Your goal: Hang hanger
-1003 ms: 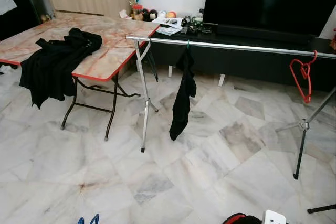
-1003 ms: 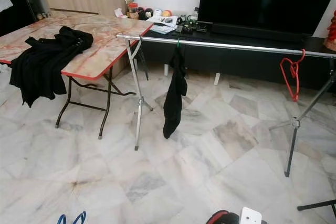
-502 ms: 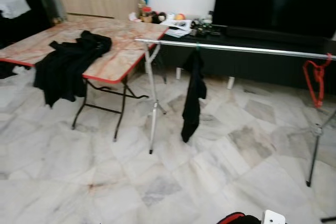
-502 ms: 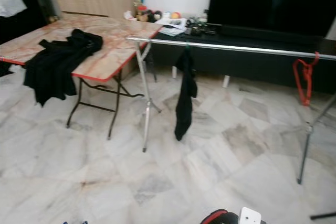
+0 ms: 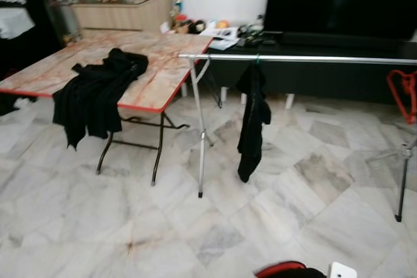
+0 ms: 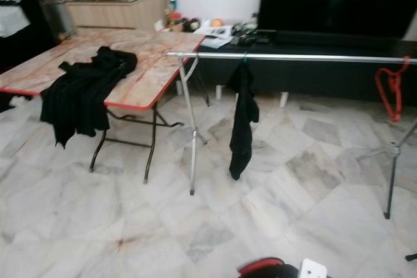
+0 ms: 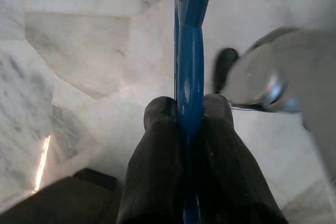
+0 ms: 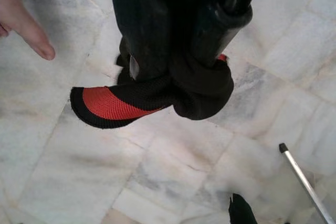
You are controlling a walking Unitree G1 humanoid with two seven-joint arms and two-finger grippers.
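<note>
Camera leftward (left gripper [image 7: 190, 116] clamping blue hanger [image 7: 190, 51])

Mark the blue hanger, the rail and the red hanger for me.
blue hanger [image 7: 189, 77], left wrist view, shaft above the fingers.
rail [image 5: 326, 60], left eye view, mid bar.
red hanger [image 6: 391, 89], right eye view, lower loop.

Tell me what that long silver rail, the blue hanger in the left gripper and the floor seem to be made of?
The long silver rail looks like bare metal tube: it has an even grey sheen. The blue hanger, pinched in the left gripper, looks like glossy moulded plastic, smooth with soft highlights. The floor seems polished marble or marble-look tile: pale slabs with grey veining and visible joints.
</note>
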